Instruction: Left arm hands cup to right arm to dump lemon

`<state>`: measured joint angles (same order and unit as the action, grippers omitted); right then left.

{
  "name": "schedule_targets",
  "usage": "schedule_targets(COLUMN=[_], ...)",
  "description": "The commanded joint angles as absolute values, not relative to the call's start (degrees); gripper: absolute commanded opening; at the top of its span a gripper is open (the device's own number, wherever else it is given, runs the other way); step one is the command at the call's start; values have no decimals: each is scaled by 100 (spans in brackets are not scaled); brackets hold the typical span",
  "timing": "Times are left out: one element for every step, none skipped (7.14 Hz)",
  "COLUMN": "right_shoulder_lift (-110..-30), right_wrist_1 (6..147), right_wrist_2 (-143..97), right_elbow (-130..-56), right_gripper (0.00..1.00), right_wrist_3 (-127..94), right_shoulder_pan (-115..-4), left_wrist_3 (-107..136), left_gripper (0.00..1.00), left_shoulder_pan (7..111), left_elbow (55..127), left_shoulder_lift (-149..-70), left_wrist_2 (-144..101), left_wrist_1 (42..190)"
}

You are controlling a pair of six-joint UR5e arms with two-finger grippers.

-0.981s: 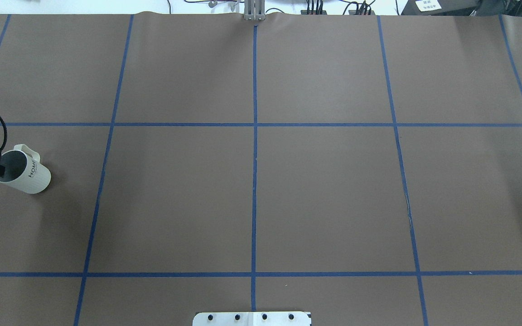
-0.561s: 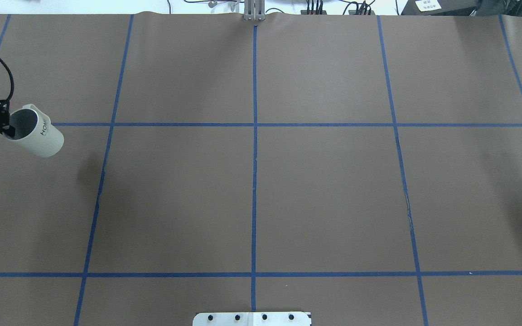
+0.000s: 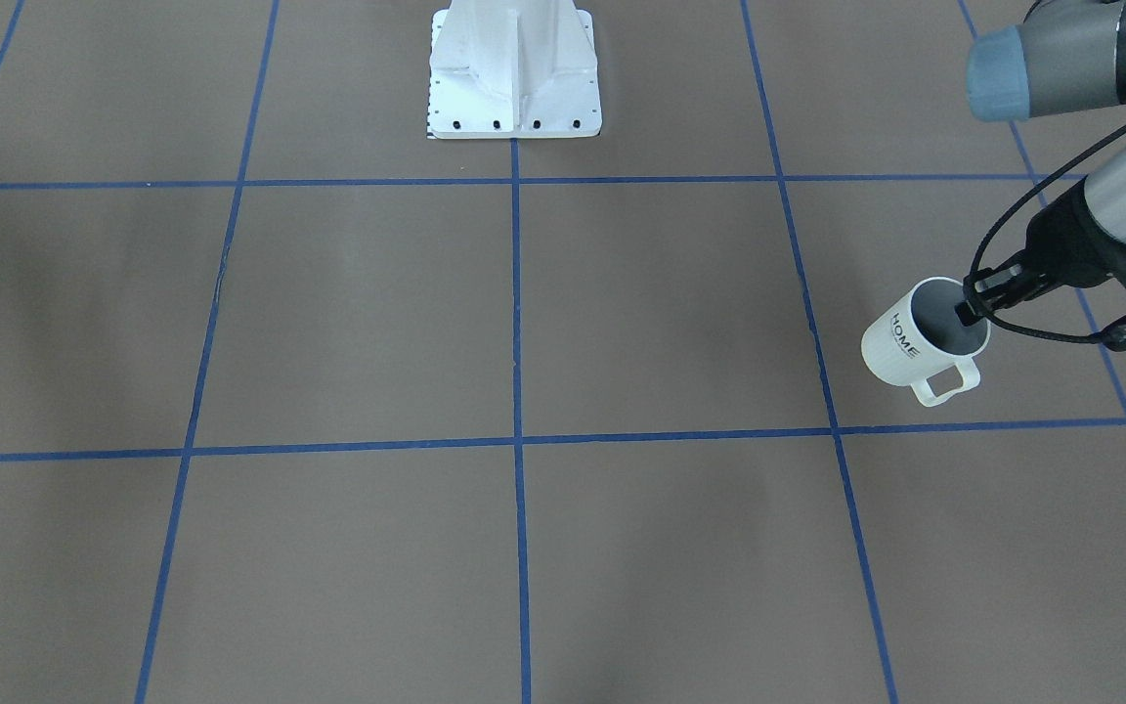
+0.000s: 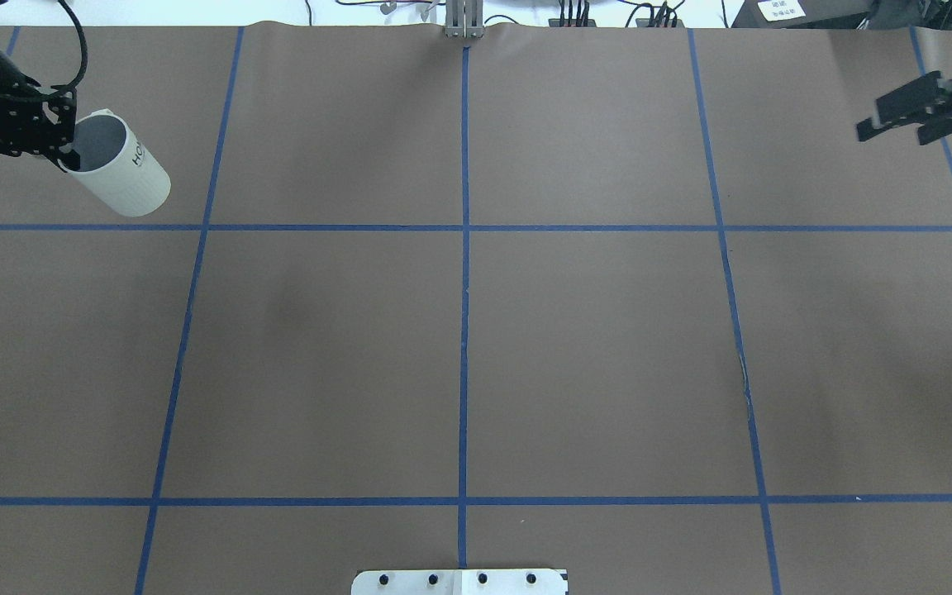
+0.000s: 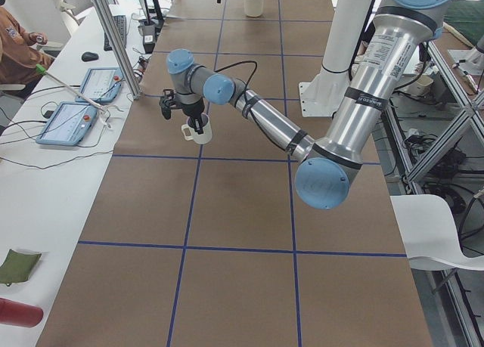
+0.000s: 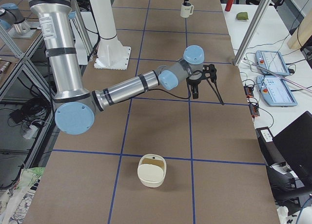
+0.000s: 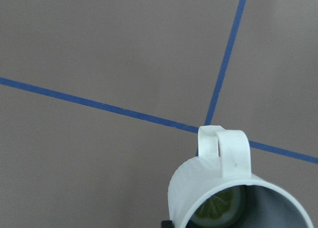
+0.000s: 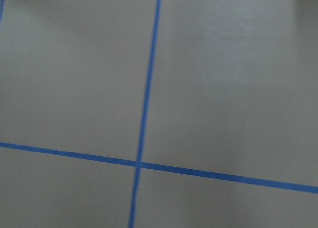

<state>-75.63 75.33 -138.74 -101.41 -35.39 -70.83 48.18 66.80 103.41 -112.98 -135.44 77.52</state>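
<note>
Cup (image 3: 900, 342) white, smooth, lettered HOME, lemon (image 7: 218, 210) inside, left hand (image 3: 966, 311) pinching rim, right hand (image 4: 892, 132) spread

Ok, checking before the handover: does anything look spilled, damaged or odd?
Nothing spilled: the lemon is inside the mug, which the left gripper holds by its rim. Only a small crease in the table cover along a blue tape line stands out.

Black letters spelling "HOME" run down the side of the white cup (image 3: 893, 354). From overhead only its first letters show. Nothing else here can be read.
</note>
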Motion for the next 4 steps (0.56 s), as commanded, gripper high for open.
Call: schedule_targets(right_shoulder_lift=[-6691, -6567, -6635, -6827], right_wrist_1=[7506, 7506, 6897, 5725], right_wrist_2=[-12928, -12302, -12139, -12007], right_elbow=[-10027, -10255, -10344, -10266], right_gripper=[100, 89, 97, 97], right_wrist_3=[-3762, -3779, -3823, -4615], right_shoulder_pan=[-6191, -5805, -5688, -5530], left_wrist_3=[5200, 5743, 6261, 6702], left_gripper=[0, 0, 0, 0], left_shoulder_pan=[6610, 6453, 6234, 6014], left_elbow=[10231, 10135, 10012, 9785], left_shoulder_lift=[-11643, -11967, -12258, -12644], left_wrist_2=[-13544, -13535, -13518, -13500], left_wrist_1=[7708, 7708, 7708, 7708])
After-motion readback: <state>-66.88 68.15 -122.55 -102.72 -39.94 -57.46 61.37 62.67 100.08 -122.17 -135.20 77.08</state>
